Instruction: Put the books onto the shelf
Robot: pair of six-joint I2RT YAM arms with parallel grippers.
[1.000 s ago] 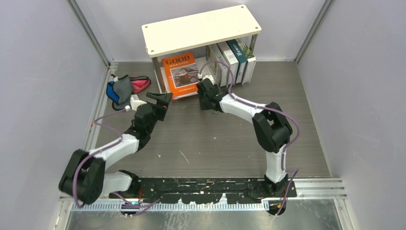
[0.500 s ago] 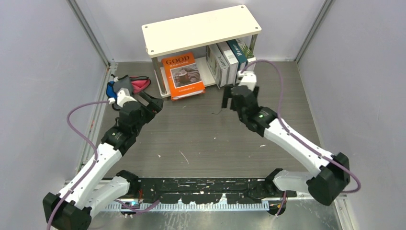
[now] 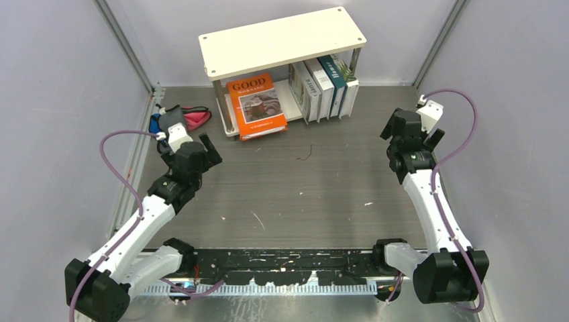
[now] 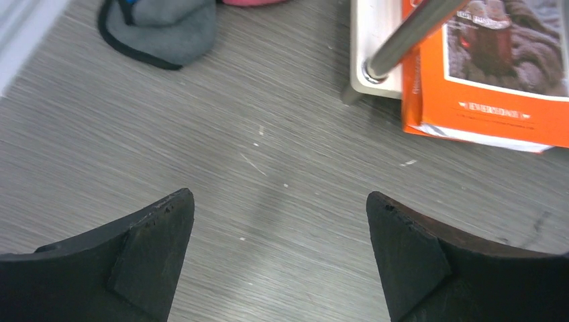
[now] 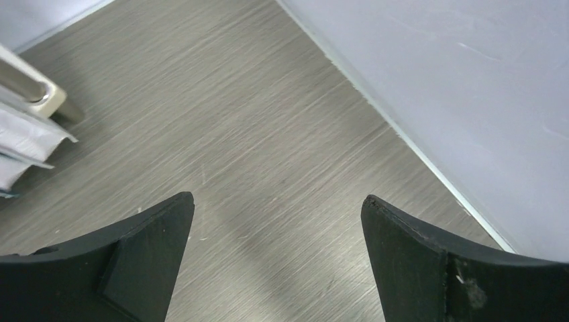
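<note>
Books first: all five are on the shelf (image 3: 282, 39) at the back of the table. The four upright books (image 3: 323, 86) stand spines out at the right end of the lower board. The orange "GOOD MORNING" book (image 3: 256, 106) leans cover-up at the left end, its bottom edge poking out past the board's front.

The tabletop (image 3: 302, 201) is grey wood-grain with pale specks, boxed in by lavender walls (image 3: 510, 134). A cloth bundle (image 3: 176, 121) sits by the left wall.

My left gripper (image 4: 280, 196) hovers over bare table near the shelf's front-left post, jaws spread wide and holding nothing. My right gripper (image 5: 278, 199) is out by the right wall, well apart from the shelf, also wide and empty.
</note>
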